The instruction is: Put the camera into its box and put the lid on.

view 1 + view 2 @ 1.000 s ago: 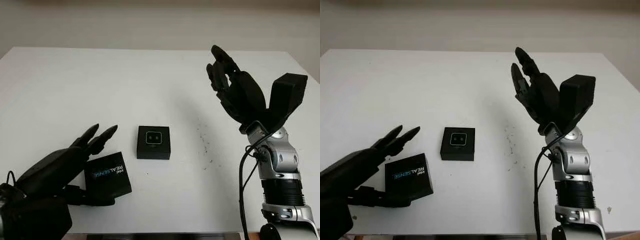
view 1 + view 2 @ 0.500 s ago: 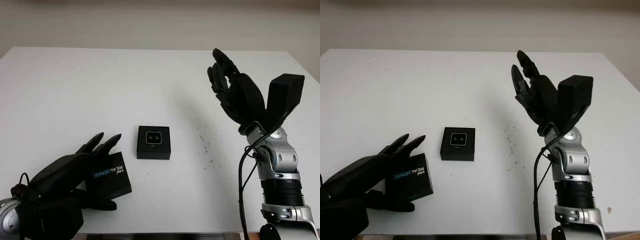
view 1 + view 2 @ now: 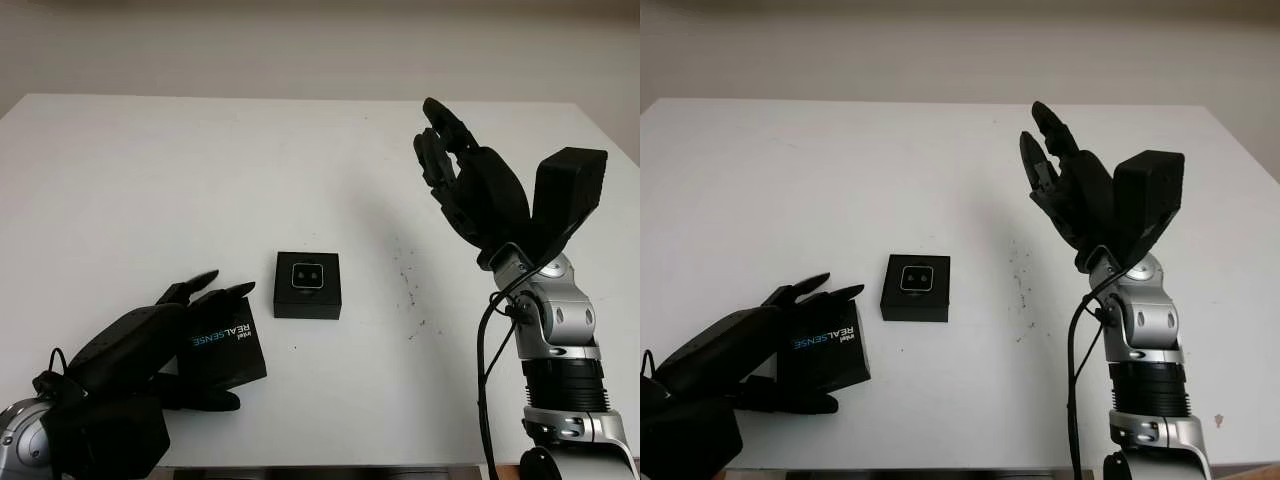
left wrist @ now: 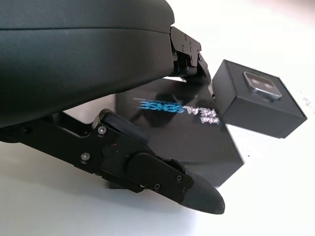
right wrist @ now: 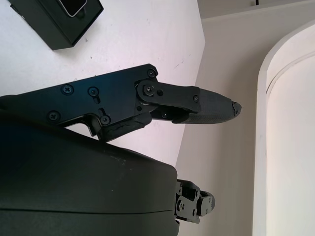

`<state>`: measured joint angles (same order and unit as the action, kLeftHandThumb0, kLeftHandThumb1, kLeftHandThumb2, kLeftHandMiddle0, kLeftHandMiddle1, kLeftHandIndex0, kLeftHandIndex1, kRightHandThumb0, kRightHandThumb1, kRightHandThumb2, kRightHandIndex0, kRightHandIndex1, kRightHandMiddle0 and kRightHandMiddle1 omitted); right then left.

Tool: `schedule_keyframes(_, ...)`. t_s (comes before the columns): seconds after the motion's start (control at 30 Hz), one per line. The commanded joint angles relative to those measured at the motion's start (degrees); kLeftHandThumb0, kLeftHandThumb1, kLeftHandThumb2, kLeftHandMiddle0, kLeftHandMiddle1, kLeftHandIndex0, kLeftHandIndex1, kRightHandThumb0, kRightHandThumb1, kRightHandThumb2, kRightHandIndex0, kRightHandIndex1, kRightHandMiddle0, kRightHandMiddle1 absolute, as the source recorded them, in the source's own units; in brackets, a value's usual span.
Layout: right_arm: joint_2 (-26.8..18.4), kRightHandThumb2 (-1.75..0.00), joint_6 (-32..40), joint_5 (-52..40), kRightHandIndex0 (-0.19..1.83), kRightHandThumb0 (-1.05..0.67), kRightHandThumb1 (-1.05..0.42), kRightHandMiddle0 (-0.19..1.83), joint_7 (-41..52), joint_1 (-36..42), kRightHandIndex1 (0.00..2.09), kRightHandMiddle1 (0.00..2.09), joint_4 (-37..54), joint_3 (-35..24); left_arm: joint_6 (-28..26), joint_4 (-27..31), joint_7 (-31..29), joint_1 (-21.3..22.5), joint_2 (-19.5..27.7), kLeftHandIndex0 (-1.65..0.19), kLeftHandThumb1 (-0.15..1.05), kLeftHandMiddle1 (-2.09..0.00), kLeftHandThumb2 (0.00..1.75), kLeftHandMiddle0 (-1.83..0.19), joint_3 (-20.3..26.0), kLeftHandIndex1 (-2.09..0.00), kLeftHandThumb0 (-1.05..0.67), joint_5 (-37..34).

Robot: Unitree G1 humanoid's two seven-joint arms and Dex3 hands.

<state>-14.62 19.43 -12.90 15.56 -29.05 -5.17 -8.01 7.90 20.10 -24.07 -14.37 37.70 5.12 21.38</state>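
Evidently the camera point(image 3: 306, 276) already sat in its box point(image 3: 307, 285), a small black open case near the centre of the frame on the white table point(image 3: 150, 180), its silver face showing upward. At the lower left of the frame, the left hand point(image 3: 150, 345) had its fingers point(image 3: 212, 297) laid over the top of the lid point(image 3: 225, 342), a black square printed with blue and white lettering, while the thumb point(image 4: 162, 174) ran along the lid's near side; the hand was closing around the lid. Whether the lid had left the table could not be told, though its far edge looked tipped upward. Lid and box stood just beside one another, not touching. The right hand point(image 3: 470, 180) was open and raised at the right of the frame, well apart from both, holding nothing.

The step in hand appeared to be the taking-up of the lid. Done well, this would call for a firm pinch between fingers and thumb, so that the lid hung level rather than tilted. It would then want carrying squarely above the box, its edges turned parallel to the box's edges, and lowering straight down. A skewed approach risked shoving the light box across the table.
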Motion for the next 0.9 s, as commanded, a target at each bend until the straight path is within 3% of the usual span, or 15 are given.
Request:
schedule_keyframes(0.0,-0.67,-0.52,-0.12,-0.18,-0.07,-0.61,-1.05,-0.19,0.47,-0.24,0.04,0.27,0.92,-0.09,-0.44,0.26,-0.19,0.11,-0.11,-0.22,1.04,-1.37,0.08,-0.23,-0.51,-1.22,-0.23,0.19)
schedule_keyframes(0.07,-0.67,-0.52,-0.20,-0.14,-0.07,-0.61,-1.05,-0.19,0.70,-0.30,0.04,0.26,0.74,-0.07,-0.19,0.37,-0.01,0.34,0.15,-0.17,1.05,-1.47,0.10,-0.19,-0.37,-1.35,-0.23,0.55)
schedule_keyframes(0.2,-0.70,-0.53,-0.65,0.83,-0.06,-0.60,-1.05,-0.19,0.57,-0.24,0.05,0.26,0.73,0.45,1.01,0.45,0.83,0.71,0.20,-0.12,1.05,-1.55,0.11,-0.18,0.58,-1.42,-0.24,0.33)
schedule_keyframes(0.37,-0.52,-0.55,0.09,1.05,-0.06,-0.59,-1.05,-0.19,0.60,-0.20,0.05,0.26,1.02,0.66,-0.09,2.70,1.69,2.79,0.01,-0.11,1.05,-1.67,0.09,-0.18,2.28,-1.43,-0.25,0.36)
schedule_keyframes(0.53,-0.16,-0.53,1.34,0.43,-0.06,-0.59,-1.05,-0.19,0.28,0.07,0.05,0.26,1.60,0.54,-0.74,3.41,7.74,6.34,-1.35,-0.19,1.04,-1.67,0.06,-0.27,5.31,-1.37,-0.27,3.14)
schedule_keyframes(0.67,0.05,-0.52,1.02,0.37,-0.05,-0.59,-1.05,-0.17,0.07,0.43,0.05,0.26,1.65,0.54,-5.96,5.19,9.93,11.05,-2.15,-0.24,1.02,-1.73,0.05,-0.29,6.10,-1.34,-0.26,6.96)
schedule_keyframes(0.87,-0.25,-0.55,0.05,0.38,-0.07,-0.59,-1.05,-0.19,1.60,0.83,0.04,0.24,1.40,0.91,-19.75,11.04,3.49,20.04,-2.01,-0.29,0.99,-1.55,0.05,-0.38,4.41,-1.31,-0.23,8.58)
